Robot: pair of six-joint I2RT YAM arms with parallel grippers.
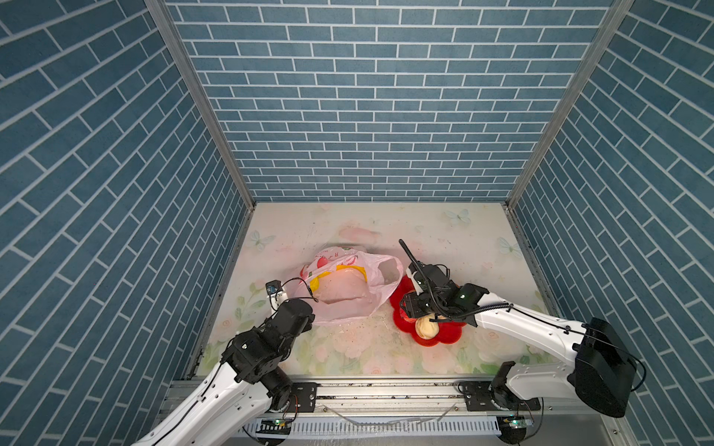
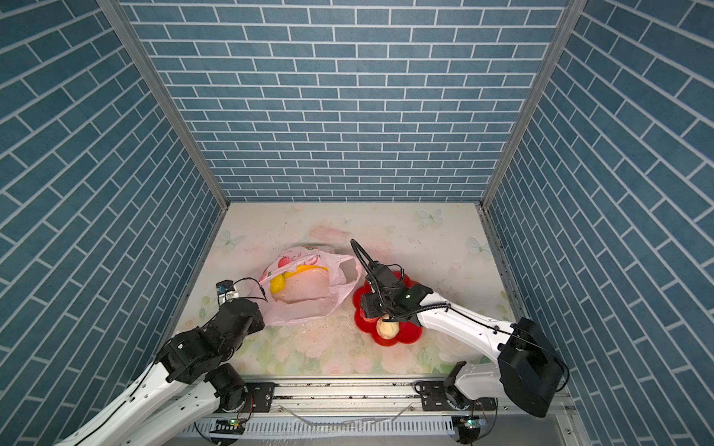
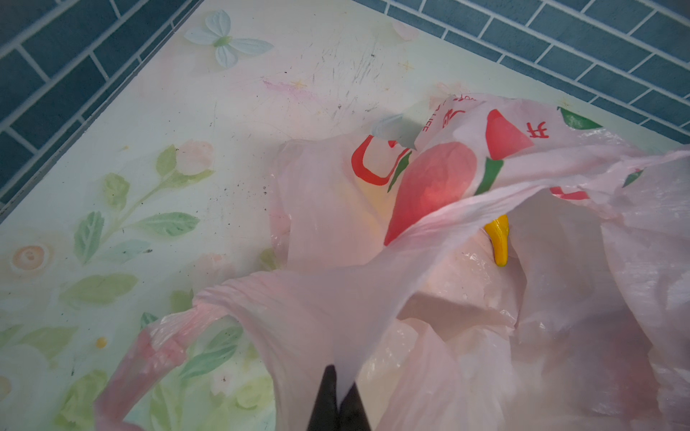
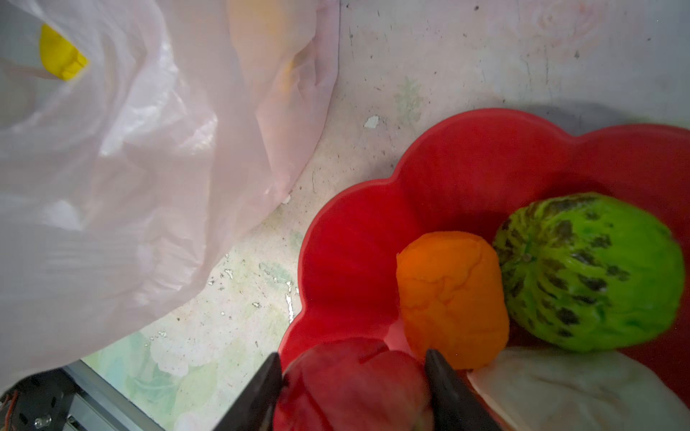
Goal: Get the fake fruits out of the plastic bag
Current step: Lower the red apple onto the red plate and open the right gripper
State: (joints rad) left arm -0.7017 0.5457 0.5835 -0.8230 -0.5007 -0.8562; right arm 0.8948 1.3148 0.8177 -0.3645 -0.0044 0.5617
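Observation:
The pale-pink plastic bag [image 1: 347, 297] lies crumpled left of the table's middle, its mouth facing up. My left gripper [image 3: 341, 377] is shut on the bag's rim beside a loop handle. Inside the bag a yellow fruit [image 2: 278, 284] shows, and a banana tip [image 3: 498, 239] pokes out under a fold. My right gripper [image 4: 353, 356] hangs over the red flower-shaped dish [image 4: 354, 242], shut on a wrinkled red fruit [image 4: 354, 392]. In the dish lie an orange fruit [image 4: 451, 294], a green fruit [image 4: 590, 272] and a cream one [image 4: 578, 388].
Blue brick walls [image 1: 216, 231] close in the table on the left, back and right. An aluminium rail [image 1: 386, 390] with both arm bases runs along the front edge. The dish [image 1: 448, 338] sits right beside the bag's right side.

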